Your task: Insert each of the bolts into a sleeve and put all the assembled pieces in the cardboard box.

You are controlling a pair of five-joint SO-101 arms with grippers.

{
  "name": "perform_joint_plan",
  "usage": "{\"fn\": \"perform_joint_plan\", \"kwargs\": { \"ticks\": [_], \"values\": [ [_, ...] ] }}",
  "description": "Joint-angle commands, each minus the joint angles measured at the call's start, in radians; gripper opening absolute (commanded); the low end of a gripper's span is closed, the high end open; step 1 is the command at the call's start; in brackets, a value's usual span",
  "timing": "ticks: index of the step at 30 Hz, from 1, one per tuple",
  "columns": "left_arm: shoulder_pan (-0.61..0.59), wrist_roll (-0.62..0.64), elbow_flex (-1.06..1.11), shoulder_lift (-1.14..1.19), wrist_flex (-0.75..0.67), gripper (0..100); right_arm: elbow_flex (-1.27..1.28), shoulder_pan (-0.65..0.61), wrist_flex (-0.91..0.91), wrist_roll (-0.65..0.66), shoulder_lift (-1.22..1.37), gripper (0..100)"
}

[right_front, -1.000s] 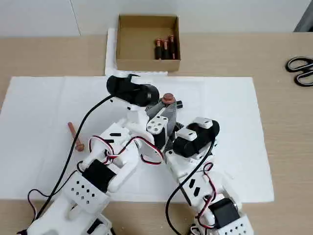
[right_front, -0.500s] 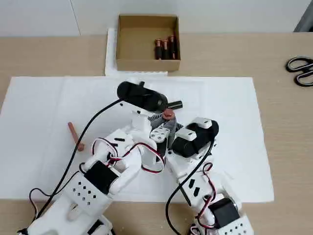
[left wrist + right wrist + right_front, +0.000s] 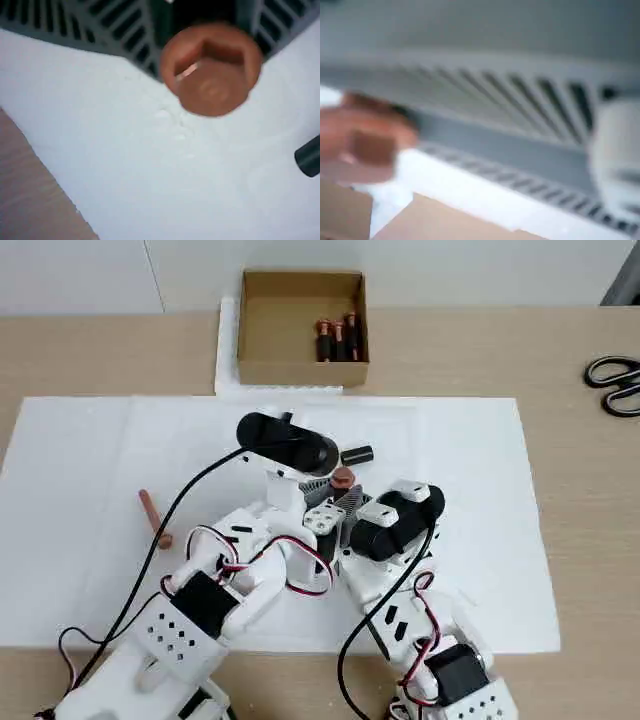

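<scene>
Holds the bolt (image 3: 343,478) head-up in closed grey jaws (cannot tell which arm's) near the loose sleeve (image 3: 357,454) on the surface — risks nudging it away, with both arms crowded close.

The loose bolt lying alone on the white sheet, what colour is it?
The loose bolt is reddish-brown, like copper; the high view shows it best.

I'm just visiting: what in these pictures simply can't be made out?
High view: bolt between the arms, shank hidden beneath them.
Left wrist view: black sleeve, cut off by the edge.
Right wrist view: blurred; the orange smear may be that bolt.
High view: scissors, cut by the edge.
</scene>
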Motion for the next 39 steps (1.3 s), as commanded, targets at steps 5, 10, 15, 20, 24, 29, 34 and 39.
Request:
{"fn": "perform_joint_plan", "kwargs": {
  "ticks": [5, 10, 15, 20, 24, 29, 34, 39],
  "values": [
    [0.003, 0.002, -0.038, -0.046, 0.032, 17, -0.015, 0.001, -0.018, -0.008, -0.018, 0.4],
    [-0.002, 0.0, -0.105, -0.091, 0.176, 18, -0.014, 0.001, -0.018, -0.008, -0.018, 0.4],
    [-0.077, -0.003, -0.189, -0.092, 0.275, 18, -0.014, 0.001, -0.018, -0.008, -0.018, 0.4],
    [-0.143, -0.003, -0.248, -0.092, 0.322, 18, -0.012, 0.001, -0.018, -0.008, -0.018, 0.4],
    [-0.235, -0.005, -0.246, -0.094, 0.35, 18, -0.012, -0.002, -0.022, -0.008, -0.015, 0.4],
    [-0.42, -0.006, -0.208, -0.094, 0.391, 18, -0.014, 0.001, -0.025, -0.006, -0.008, 0.4],
    [-0.6, -0.138, -0.211, -0.094, 0.47, 18, -0.023, 0.027, -0.019, -0.003, -0.007, 0.4],
    [-0.778, -0.33, -0.209, -0.094, 0.48, 18, -0.077, 0.137, -0.018, 0.054, -0.007, 0.4]
  ]
}}
